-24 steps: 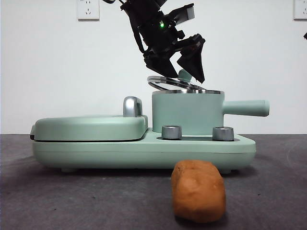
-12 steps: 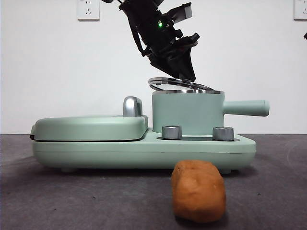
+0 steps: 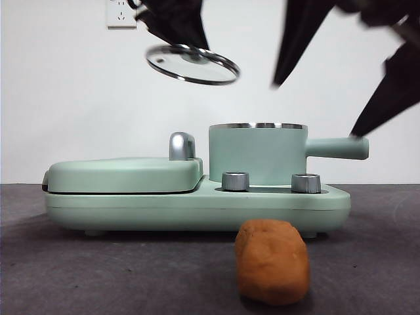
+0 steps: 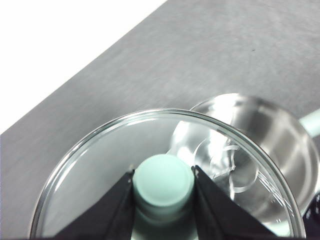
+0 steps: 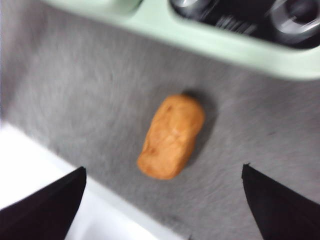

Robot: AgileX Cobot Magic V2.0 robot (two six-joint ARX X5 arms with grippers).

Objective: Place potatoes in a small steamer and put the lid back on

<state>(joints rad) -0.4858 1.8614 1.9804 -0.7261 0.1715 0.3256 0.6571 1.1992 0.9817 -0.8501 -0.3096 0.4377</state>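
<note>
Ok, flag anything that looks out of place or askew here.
Nothing looks spilled or damaged. The lid hangs tilted in the air, held by its knob in the left end effector, clear of the open small steamer. The potato lies on the table in front of the appliance, below the open right end effector.

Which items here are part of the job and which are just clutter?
Job: potato; steamer; lid, held by the left tool; right tool, open above the potato.
Clutter: grill plate; two knobs; wall sockets.
</note>
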